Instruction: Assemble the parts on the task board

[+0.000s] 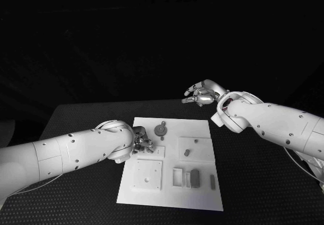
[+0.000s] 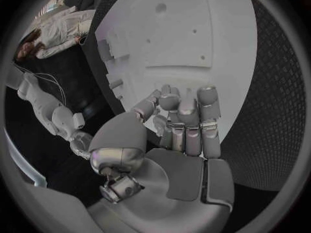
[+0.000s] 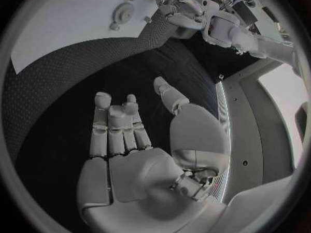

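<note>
The white task board (image 1: 169, 197) lies in the middle of the black table. On it are a round grey part (image 1: 160, 130), a small grey part (image 1: 187, 152), a dark block (image 1: 194, 178) and a slim grey piece (image 1: 212, 182). My left hand (image 1: 140, 143) hovers at the board's left edge, fingers curled in; the left wrist view shows my left hand (image 2: 184, 124) over the board (image 2: 194, 36) with no part seen in it. My right hand (image 1: 202, 93) hangs beyond the board's far edge. In the right wrist view my right hand (image 3: 129, 134) is spread and holds nothing.
A white square plate (image 1: 147, 174) with small holes and a raised white square (image 1: 195, 146) are fixed on the board. Bare black table (image 1: 256, 187) lies to the right of the board. The right wrist view also shows the board (image 3: 65, 20) and the round part (image 3: 122, 11).
</note>
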